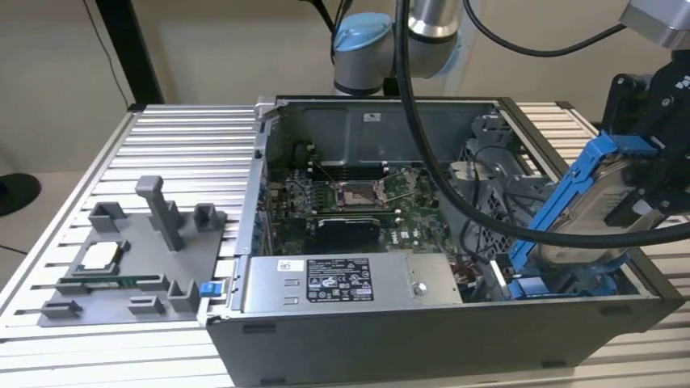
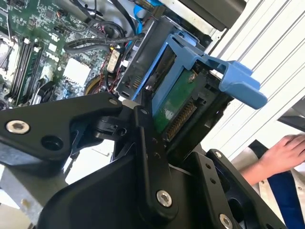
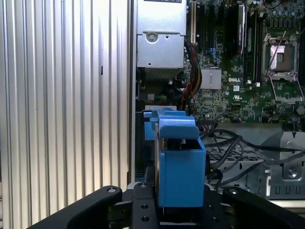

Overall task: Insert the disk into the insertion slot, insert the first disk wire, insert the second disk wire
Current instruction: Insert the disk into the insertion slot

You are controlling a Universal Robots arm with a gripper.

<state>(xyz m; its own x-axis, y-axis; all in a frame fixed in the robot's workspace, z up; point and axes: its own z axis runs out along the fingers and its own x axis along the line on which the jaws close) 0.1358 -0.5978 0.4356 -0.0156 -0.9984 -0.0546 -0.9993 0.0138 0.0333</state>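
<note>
1. Ribbed aluminium table (image 1: 161, 137) carries an open computer case (image 1: 431, 343), with a grey fixture tray (image 1: 119, 275) just beside the case.
2. Along the case's wall nearest the exterior camera lies a grey power-supply box (image 1: 345, 283). Next to it, in the case's corner, is the insertion slot (image 1: 539, 284) (blue rails showing).
3. Over that corner the gripper (image 1: 647, 182) holds the disk (image 1: 587, 218) tilted, black fingers (image 2: 145, 138) clamped on its sides, lower end down by the slot.
4. The disk has a silvery face, a green circuit board underneath and a bright blue carrier frame.
5. Deeper in the case lies the motherboard (image 1: 356, 202).

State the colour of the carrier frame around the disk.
Bright blue; the carrier frame shows best in the first wrist view.
</note>
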